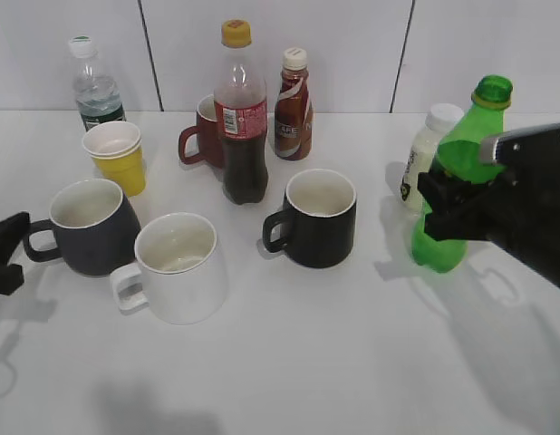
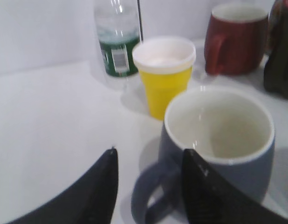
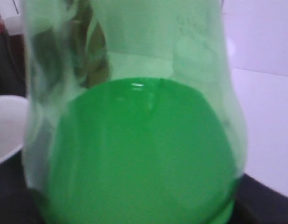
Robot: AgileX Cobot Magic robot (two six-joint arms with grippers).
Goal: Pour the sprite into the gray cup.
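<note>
The sprite point(image 1: 461, 149) is a translucent green bottle with a green top, leaning slightly at the right of the table. My right gripper point(image 1: 450, 207) is shut around its middle. In the right wrist view the sprite point(image 3: 134, 149) fills the frame and hides the fingers. The gray cup point(image 1: 90, 227) stands upright at the left, with a cream inside and its handle pointing left. My left gripper point(image 1: 4, 245) is open at that handle. In the left wrist view the two fingers point(image 2: 151, 154) straddle the handle of the gray cup point(image 2: 218, 140) without closing on it.
A white mug point(image 1: 176, 267) stands just right of the gray cup and a black mug point(image 1: 318, 219) at the middle. Behind are a cola bottle point(image 1: 242, 118), red mug point(image 1: 200, 136), yellow cup point(image 1: 117, 156), water bottle point(image 1: 97, 86), brown bottle point(image 1: 294, 107) and a small white bottle point(image 1: 427, 154).
</note>
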